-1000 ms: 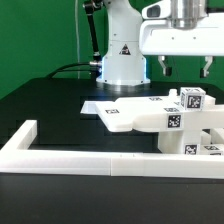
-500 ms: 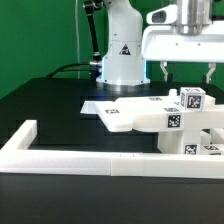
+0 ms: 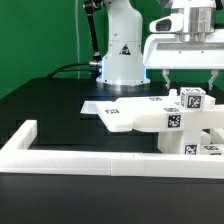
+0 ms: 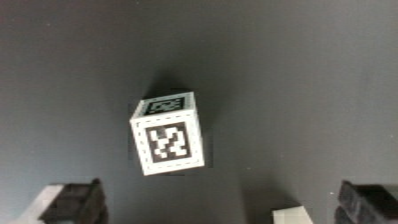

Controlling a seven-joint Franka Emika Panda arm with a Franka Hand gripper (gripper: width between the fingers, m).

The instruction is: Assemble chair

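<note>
The chair parts lie at the exterior view's right. A flat white slab (image 3: 128, 119) sits in front, with tagged posts and bracket pieces (image 3: 188, 135) stacked beside it. One upright tagged block (image 3: 192, 99) stands on top. My gripper (image 3: 190, 78) hangs open and empty behind this block. In the wrist view a different tagged block (image 4: 171, 135) stands on the bare table, and the gripper's dark fingertips (image 4: 71, 203) are wide apart and touch nothing.
A long low white border wall (image 3: 80, 157) runs along the front and turns back at the exterior view's left. The robot base (image 3: 121, 60) stands behind. The marker board (image 3: 95, 104) lies flat behind the slab. The table is black.
My gripper has moved a little lower, ending behind the upright tagged block. It has stayed open. The parts have not moved.
</note>
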